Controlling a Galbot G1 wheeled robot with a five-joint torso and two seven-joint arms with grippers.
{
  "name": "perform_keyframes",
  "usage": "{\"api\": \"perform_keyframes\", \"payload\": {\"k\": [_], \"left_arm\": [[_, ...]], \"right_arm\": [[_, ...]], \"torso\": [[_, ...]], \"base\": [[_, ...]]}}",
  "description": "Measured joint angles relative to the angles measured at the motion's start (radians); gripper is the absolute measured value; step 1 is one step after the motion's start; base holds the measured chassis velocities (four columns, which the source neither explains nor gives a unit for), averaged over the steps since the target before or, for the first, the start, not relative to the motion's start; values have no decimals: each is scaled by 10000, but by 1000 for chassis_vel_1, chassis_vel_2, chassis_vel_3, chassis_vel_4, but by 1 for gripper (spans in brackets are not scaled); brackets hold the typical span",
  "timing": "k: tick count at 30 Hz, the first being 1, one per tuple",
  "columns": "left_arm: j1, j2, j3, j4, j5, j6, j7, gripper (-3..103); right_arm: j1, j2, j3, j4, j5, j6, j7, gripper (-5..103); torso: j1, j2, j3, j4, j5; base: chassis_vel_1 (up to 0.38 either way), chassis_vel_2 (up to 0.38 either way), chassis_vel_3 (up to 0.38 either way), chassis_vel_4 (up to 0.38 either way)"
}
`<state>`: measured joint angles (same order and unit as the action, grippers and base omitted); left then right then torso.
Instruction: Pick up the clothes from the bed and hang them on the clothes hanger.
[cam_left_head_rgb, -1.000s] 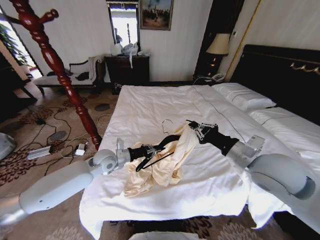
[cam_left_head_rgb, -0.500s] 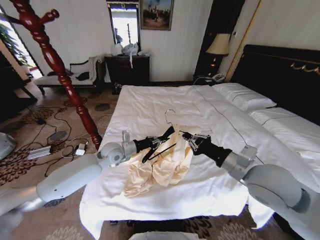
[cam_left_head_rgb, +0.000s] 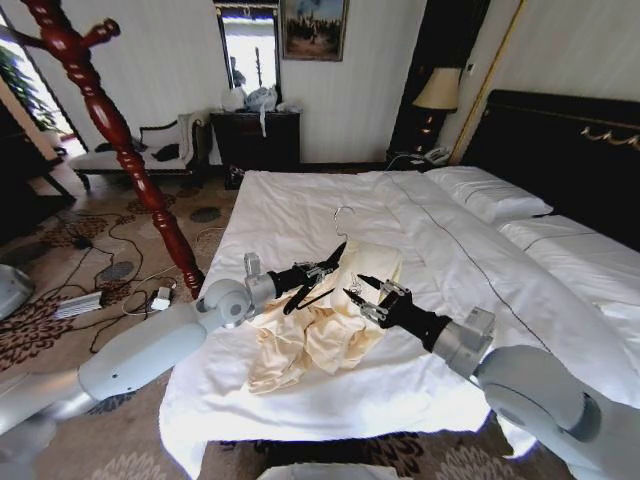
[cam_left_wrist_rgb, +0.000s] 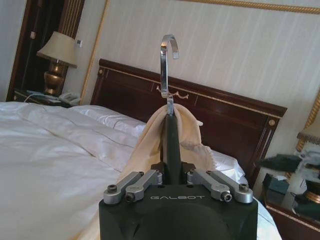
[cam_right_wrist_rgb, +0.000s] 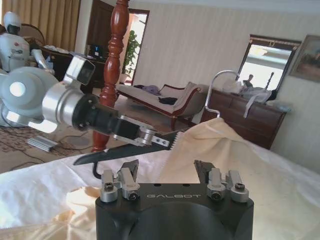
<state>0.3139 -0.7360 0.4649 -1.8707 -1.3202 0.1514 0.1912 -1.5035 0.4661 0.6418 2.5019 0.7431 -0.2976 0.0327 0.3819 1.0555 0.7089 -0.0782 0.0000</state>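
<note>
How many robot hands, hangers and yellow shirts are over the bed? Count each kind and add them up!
Robot hands: 2, the left hand gripping the hanger, the right hand open beside the shirt.
Thin black hanger with silver wire hook: 1.
Soft pale-yellow shirt: 1, draped partly on the hanger.
Total: 4.

coat stand (cam_left_head_rgb: 110, 130) clear of left pincer (cam_left_head_rgb: 318, 272), open bed (cam_left_head_rgb: 300, 205) beyond
</note>
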Motion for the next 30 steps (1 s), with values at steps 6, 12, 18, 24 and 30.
{"api": "perform_keyframes", "payload": {"k": [6, 12, 18, 24, 30], "left_arm": [[209, 394, -168, -435, -4, -11, 63, 15], [566, 747, -333, -825, 64, -11, 141, 15], [739, 898, -391, -1064, 68, -12, 162, 15], [735, 864, -261, -1137, 125, 6, 169, 15], [306, 793, 210, -1284, 102, 44, 130, 15]], "right_arm": [[125, 6, 716, -1046, -1741, 253, 194, 89], [354, -107, 509, -2068, -3945, 742, 120, 100], [499, -146, 148, -2409, -4914, 918, -16, 100], [722, -60, -355, -2586, -5204, 926, -33, 100], [846, -87, -536, -2674, -5291, 878, -2, 100]], "torso": [[0, 0, 0, 4, 0], [0, 0, -1, 4, 0], [0, 1, 0, 4, 0], [0, 0, 0, 3, 0], [0, 1, 0, 1, 0]], "base": [[0, 0, 0, 0], [0, 0, 0, 0], [0, 0, 0, 0], [0, 0, 0, 0], [0, 0, 0, 0]]}}
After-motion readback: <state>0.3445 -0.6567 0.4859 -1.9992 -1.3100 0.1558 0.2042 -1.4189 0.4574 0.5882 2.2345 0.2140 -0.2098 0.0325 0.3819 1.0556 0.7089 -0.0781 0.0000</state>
